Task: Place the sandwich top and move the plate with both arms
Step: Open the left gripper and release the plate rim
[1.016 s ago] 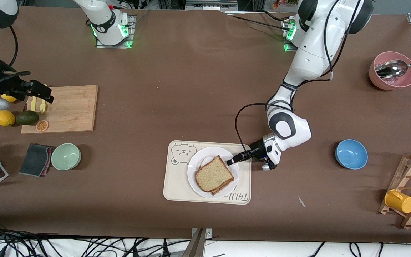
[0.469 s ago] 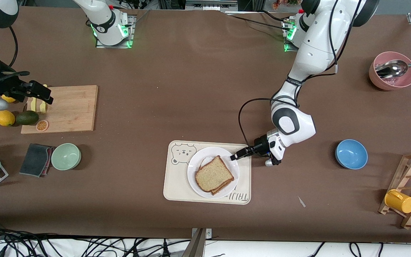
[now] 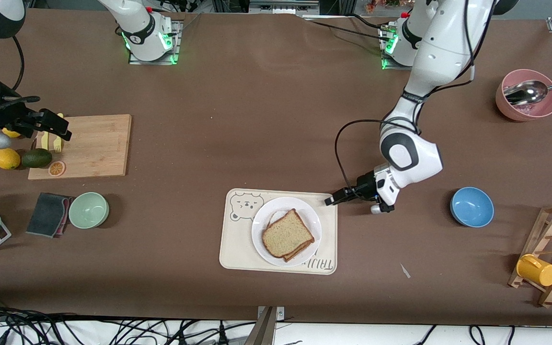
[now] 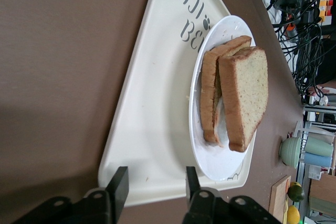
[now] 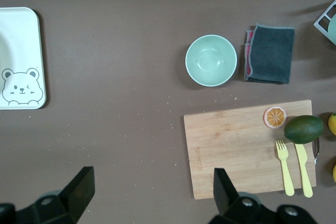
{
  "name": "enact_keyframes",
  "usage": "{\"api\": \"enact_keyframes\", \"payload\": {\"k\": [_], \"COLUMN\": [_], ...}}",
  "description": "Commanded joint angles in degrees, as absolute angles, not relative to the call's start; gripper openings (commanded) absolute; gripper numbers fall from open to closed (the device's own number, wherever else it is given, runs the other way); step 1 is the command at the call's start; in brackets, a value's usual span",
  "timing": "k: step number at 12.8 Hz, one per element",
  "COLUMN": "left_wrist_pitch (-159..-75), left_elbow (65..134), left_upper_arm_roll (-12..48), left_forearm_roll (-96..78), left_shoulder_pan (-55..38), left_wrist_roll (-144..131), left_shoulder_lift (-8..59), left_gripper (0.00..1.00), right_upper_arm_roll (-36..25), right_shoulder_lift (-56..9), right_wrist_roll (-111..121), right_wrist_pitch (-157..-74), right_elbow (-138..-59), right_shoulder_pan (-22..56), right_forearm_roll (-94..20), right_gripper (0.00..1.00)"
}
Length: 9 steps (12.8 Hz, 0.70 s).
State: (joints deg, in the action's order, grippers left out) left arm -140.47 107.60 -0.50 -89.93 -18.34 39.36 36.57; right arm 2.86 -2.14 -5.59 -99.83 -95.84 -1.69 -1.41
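Left end effector (image 3: 329, 201) over the tray (image 3: 234, 249) corner toward the left arm's end, fingers (image 4: 119, 184) parted with a moderate gap, holding nothing. Sandwich top (image 3: 287, 234) lying on a second slice, stacked on the plate (image 3: 260, 230); plate sitting on the tray, just beside the bear drawing (image 3: 244, 206). Right end effector (image 3: 54, 128) waiting over the cutting board (image 3: 96, 146) edge, fingers (image 5: 81, 184) spread wide, empty. On the board: yellow fork (image 5: 284, 166) and knife (image 5: 303, 169), orange slice (image 5: 275, 116), avocado (image 5: 304, 128) at the edge. Green bowl (image 3: 88, 209) and grey cloth (image 3: 48, 213) nearer the camera than the board. Blue bowl (image 3: 471, 206) on the counter (image 3: 257, 120) toward the left arm's end; pink bowl (image 3: 526, 98) with spoon (image 3: 527, 92) farther from the camera.
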Motion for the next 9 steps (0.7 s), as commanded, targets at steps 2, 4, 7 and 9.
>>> {"api": "enact_keyframes", "payload": {"k": [2,4,7,9], "left_wrist_pitch": [-140.54,-140.54,-140.27,-140.01], "left_elbow": [119.25,122.85,127.52,129.1], "left_upper_arm_roll": [2.36,2.81,3.43,3.43], "left_forearm_roll": [-84.75,-81.75,-73.51,-68.14], "left_shoulder_pan": [-13.55,-11.96,-8.97,-7.65], "left_wrist_roll": [38.76,38.32,37.36,35.61], "left_shoulder_lift": [24.45,20.67,14.78,12.14], "left_gripper": [0.72,0.8,0.99,0.99], "right_upper_arm_roll": [2.81,2.81,2.73,2.72], "right_shoulder_lift": [-2.64,-2.64,-2.64,-2.64], "right_wrist_roll": [-5.27,-5.19,-5.1,-5.19], "right_wrist_pitch": [-99.67,-99.67,-100.02,-100.02], "right_elbow": [-94.75,-94.75,-94.66,-94.66], "right_shoulder_pan": [-1.85,-1.85,-1.93,-2.02], "right_forearm_roll": [-2.37,-2.37,-2.37,-2.37], "right_gripper": [1.0,1.0,1.0,1.0]}}
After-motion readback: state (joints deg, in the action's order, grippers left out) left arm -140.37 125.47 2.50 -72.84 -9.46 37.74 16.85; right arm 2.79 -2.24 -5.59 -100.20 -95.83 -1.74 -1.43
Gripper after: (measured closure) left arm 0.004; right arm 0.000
